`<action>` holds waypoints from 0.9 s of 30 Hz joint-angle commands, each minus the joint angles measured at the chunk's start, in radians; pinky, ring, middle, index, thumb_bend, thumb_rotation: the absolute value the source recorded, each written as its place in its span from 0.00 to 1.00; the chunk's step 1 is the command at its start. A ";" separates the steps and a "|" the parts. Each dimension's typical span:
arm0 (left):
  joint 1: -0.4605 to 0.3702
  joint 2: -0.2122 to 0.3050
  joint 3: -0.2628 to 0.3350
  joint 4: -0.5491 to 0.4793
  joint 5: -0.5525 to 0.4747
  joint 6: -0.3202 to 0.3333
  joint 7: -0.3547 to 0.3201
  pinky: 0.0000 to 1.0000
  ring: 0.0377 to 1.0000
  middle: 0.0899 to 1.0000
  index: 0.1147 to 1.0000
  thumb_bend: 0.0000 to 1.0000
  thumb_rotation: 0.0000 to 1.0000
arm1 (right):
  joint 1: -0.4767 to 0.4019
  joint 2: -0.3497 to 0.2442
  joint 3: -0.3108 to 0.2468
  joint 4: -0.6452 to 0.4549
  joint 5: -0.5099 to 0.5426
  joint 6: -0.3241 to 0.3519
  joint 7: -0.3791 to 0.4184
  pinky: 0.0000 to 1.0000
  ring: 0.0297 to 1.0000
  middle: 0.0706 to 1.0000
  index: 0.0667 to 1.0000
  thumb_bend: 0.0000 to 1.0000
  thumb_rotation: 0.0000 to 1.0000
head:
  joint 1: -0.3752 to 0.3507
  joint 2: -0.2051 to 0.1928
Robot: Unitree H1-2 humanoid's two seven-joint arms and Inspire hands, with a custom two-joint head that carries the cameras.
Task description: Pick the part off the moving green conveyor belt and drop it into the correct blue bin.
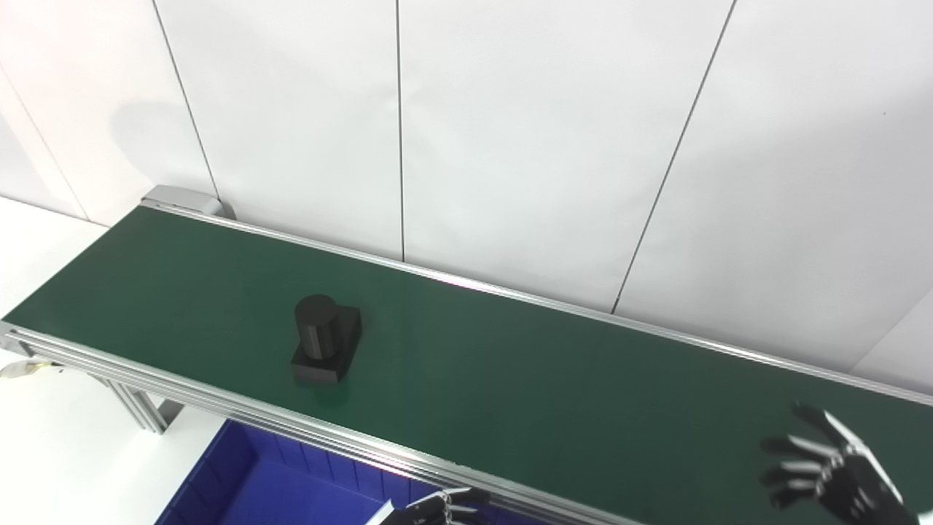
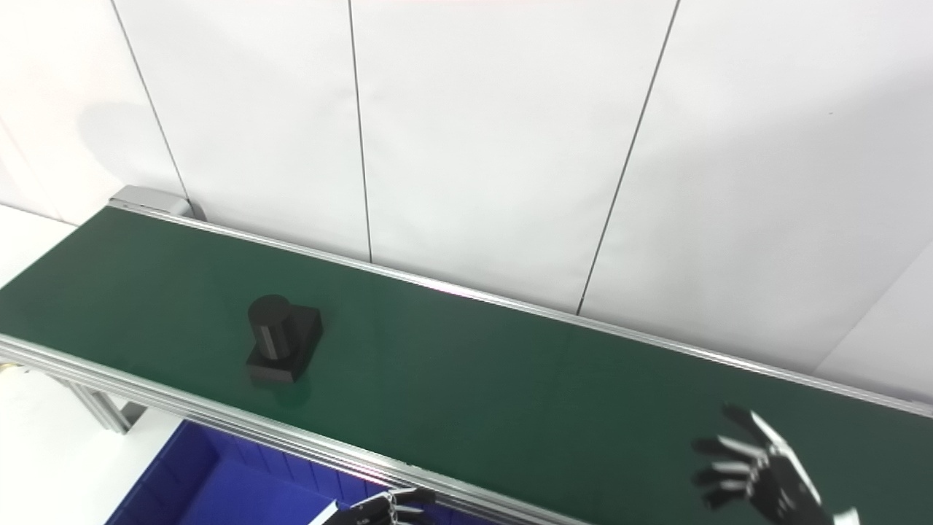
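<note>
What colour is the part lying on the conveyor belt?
Black; the part shows best in the left eye view.

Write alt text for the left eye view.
A black part, a cylinder on a square base, sits on the green conveyor belt. The right hand hovers open over the belt's right end; the left hand peeks in at the bottom edge beside a blue bin.

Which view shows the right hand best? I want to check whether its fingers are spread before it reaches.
The right eye view: the right hand sits further inside the frame, fingers spread above the green conveyor belt. The left eye view shows the same open hand, closer to the picture's right edge.
</note>
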 commanded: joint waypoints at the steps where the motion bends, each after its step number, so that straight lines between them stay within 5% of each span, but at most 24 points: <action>1: -0.011 -0.003 -0.003 -0.010 0.001 -0.037 0.005 0.59 0.65 0.71 0.80 0.95 0.26 | -0.038 0.000 0.004 -0.006 -0.011 0.026 0.001 0.39 0.51 0.62 0.82 0.99 0.30 | -0.011 0.003; 8: -0.015 -0.013 0.011 -0.001 -0.016 -0.037 -0.021 0.59 0.64 0.71 0.81 0.96 0.26 | -0.119 0.006 0.059 0.012 -0.119 0.050 0.011 0.38 0.49 0.59 0.78 0.99 0.20 | -0.023 0.010; 16: -0.007 -0.005 0.012 -0.022 -0.012 -0.037 -0.031 0.59 0.64 0.72 0.81 0.95 0.26 | -0.179 0.023 0.116 0.010 -0.166 0.090 0.047 0.44 0.57 0.66 0.81 0.88 0.09 | -0.027 0.028; 27: -0.005 0.001 -0.002 -0.031 -0.001 -0.037 -0.019 0.60 0.64 0.72 0.81 0.97 0.28 | -0.244 0.043 0.160 0.060 -0.212 0.114 0.069 0.54 0.65 0.73 0.85 0.81 0.14 | -0.030 0.034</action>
